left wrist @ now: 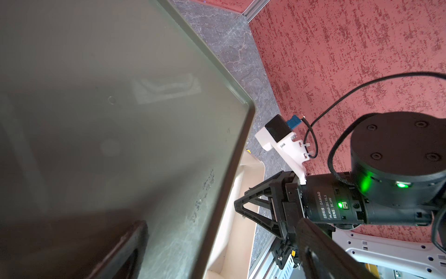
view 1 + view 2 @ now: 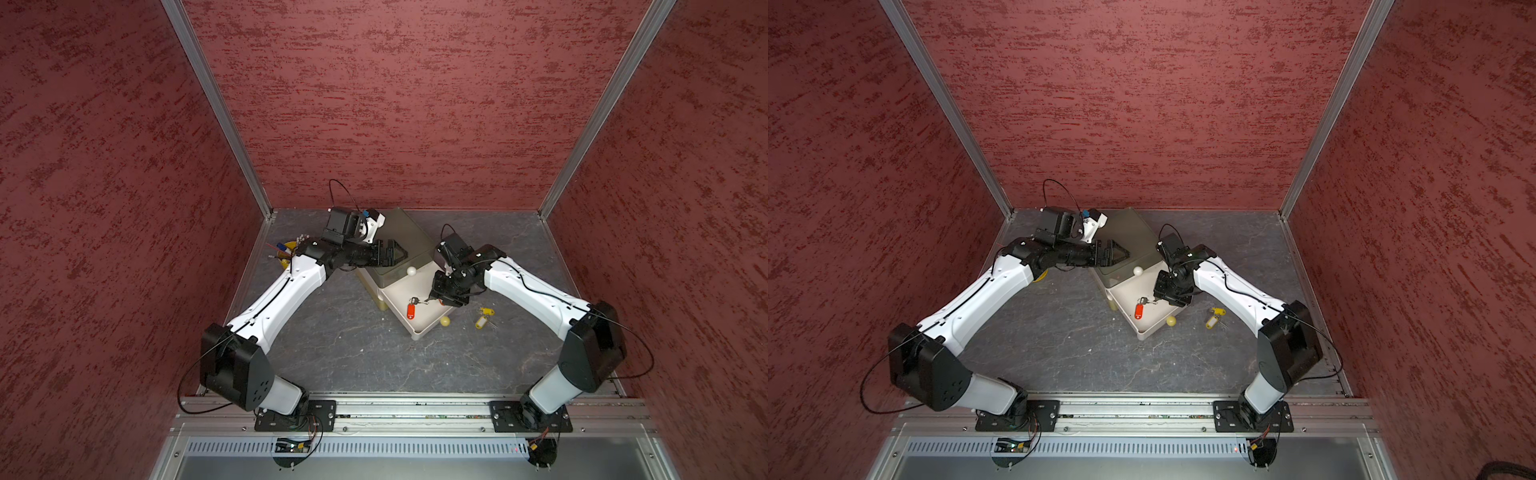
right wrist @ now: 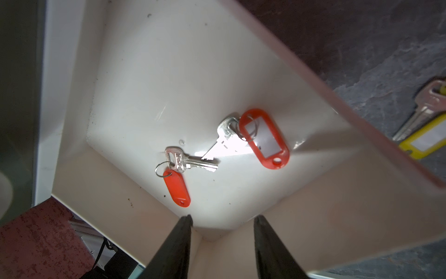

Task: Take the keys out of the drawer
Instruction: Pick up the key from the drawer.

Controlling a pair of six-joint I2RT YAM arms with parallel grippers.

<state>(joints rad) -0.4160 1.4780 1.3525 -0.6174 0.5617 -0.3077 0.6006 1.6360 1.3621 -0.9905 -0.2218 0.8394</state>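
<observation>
The cream drawer (image 2: 419, 332) stands pulled out of a small cabinet with an olive top (image 2: 401, 232). Two keys with red tags lie on its floor, one tag (image 3: 177, 187) close to my fingertips and the other (image 3: 264, 139) farther in; only one red tag (image 2: 410, 311) shows clearly in both top views. Two yellow-tagged keys (image 2: 482, 319) lie on the table beside the drawer. My right gripper (image 3: 223, 221) hangs open over the drawer's corner, holding nothing. My left gripper (image 2: 401, 252) is open over the cabinet top, its fingers (image 1: 125, 248) spread wide.
A white knob (image 2: 411, 271) sits at the cabinet's front and a yellow knob (image 2: 444, 321) beside the drawer's end. A yellow cup of pens (image 2: 286, 253) stands behind my left arm. Red walls close in three sides of the grey table (image 2: 353, 353).
</observation>
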